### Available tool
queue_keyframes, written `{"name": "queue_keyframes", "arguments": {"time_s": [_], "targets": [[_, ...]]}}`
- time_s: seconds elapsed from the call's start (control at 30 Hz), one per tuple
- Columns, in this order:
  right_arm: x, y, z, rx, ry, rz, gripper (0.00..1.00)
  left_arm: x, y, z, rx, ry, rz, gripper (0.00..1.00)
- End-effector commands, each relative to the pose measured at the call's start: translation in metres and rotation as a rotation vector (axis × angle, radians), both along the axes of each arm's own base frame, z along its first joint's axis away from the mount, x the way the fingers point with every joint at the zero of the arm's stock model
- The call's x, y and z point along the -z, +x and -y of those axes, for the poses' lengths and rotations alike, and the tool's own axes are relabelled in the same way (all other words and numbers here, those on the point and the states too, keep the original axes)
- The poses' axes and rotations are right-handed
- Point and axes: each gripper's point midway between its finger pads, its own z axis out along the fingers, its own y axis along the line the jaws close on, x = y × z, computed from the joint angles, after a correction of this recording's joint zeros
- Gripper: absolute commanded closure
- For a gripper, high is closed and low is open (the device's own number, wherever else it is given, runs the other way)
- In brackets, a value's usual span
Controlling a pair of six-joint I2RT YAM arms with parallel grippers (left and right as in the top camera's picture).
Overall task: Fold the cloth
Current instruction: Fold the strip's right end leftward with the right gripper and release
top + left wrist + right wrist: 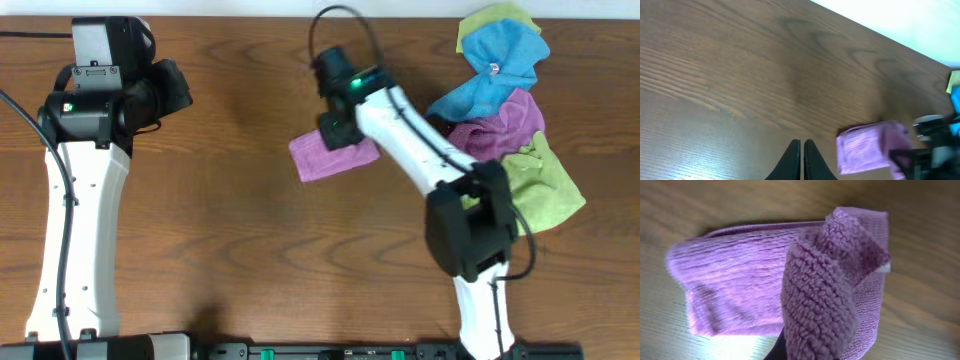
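Observation:
The orchid-purple cloth (322, 157) lies folded into a small bundle on the brown table, left of the right arm. My right gripper (340, 135) sits over its right end and is shut on a raised fold of the cloth (815, 295); a small white tag (884, 268) shows at the fold's right edge. In the left wrist view the cloth (862, 150) lies at the lower right. My left gripper (802, 157) is shut and empty, far to the left of the cloth (165, 85).
A pile of other cloths lies at the back right: a blue one (500, 65), a lime-green one (545, 185) and a duller mauve one (500, 130). The table's far edge (880, 35) meets a white wall.

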Motion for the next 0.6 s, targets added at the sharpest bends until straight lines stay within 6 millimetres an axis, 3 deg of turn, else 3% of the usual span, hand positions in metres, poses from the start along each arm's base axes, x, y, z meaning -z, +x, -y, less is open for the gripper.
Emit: {"name": "queue_keyframes", "arguments": {"time_s": [0.0,0.1,0.17,0.23,0.3,0.33,0.4,0.43,0.5,0.57], "targets": [[0.009,0.004,0.012,0.034,-0.059,0.009,0.99,-0.001,-0.004,0.001,0.003,-0.011,-0.003,0.94],[0.009,0.003,0.007,0.031,-0.041,0.005,0.99,0.0,-0.005,0.001,0.003,-0.011,-0.01,0.94],[0.01,-0.004,-0.009,0.008,0.05,-0.04,0.96,0.001,-0.006,0.001,0.003,-0.011,-0.015,0.94],[0.006,-0.018,-0.041,-0.039,0.212,-0.115,0.86,0.001,-0.006,0.001,0.003,-0.011,-0.018,0.94],[-0.008,-0.039,-0.085,-0.144,0.436,-0.206,0.85,0.001,-0.006,0.001,0.003,-0.01,-0.018,0.94],[-0.015,-0.046,-0.099,-0.2,0.507,-0.228,0.79,0.001,-0.006,0.001,0.003,-0.01,-0.018,0.94],[-0.021,-0.055,-0.111,-0.243,0.559,-0.25,0.41,0.001,-0.006,0.001,0.003,-0.01,-0.018,0.94],[-0.02,-0.057,-0.111,-0.242,0.555,-0.256,0.32,0.001,-0.007,0.001,0.003,-0.01,-0.018,0.94],[-0.018,-0.058,-0.105,-0.228,0.537,-0.269,0.31,0.002,-0.007,0.001,0.003,-0.006,-0.02,0.94],[-0.017,-0.056,-0.097,-0.206,0.531,-0.283,0.23,0.003,-0.008,-0.001,0.001,0.002,-0.024,0.95]]}}
